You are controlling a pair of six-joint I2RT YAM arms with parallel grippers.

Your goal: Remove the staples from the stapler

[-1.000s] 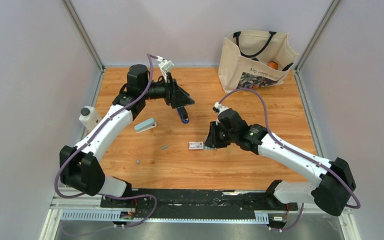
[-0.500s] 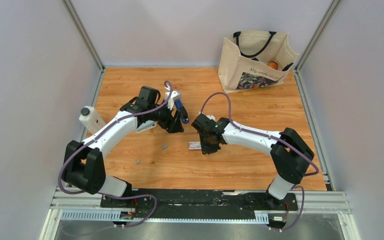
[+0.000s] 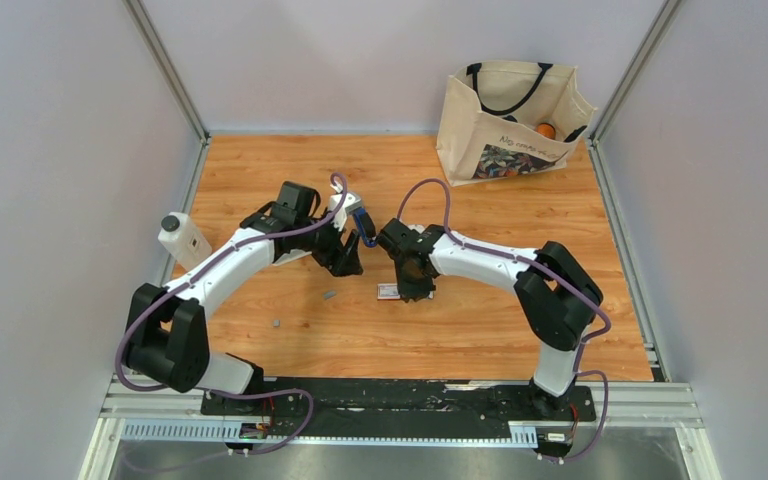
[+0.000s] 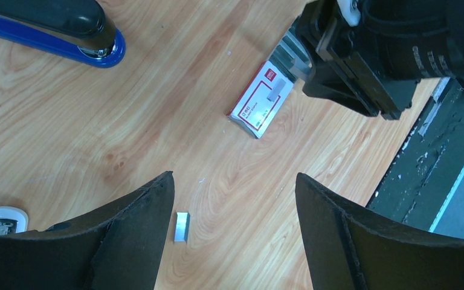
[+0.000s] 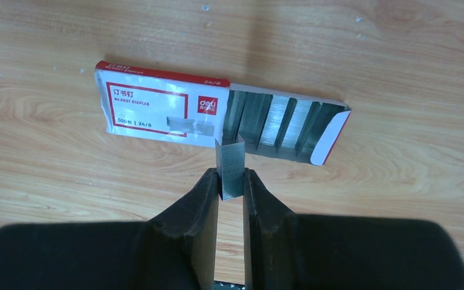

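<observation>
right gripper [image 5: 231, 184] pinches an upright strip of staples [image 5: 231, 158] just over the open white-and-red staple box [image 5: 151, 109], with more strips showing in its tray. left gripper [image 4: 234, 205] hangs spread wide, holding nothing, above the wooden table [image 4: 96, 139]. a loose staple strip [image 4: 181, 227] lies below it, and the blue stapler [image 4: 48, 27] lies further out.

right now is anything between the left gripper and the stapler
Nothing visible. In the left wrist view only bare table separates the open left gripper from the stapler. The staple box and the right gripper, pinching a staple strip, sit off to the other side.
</observation>
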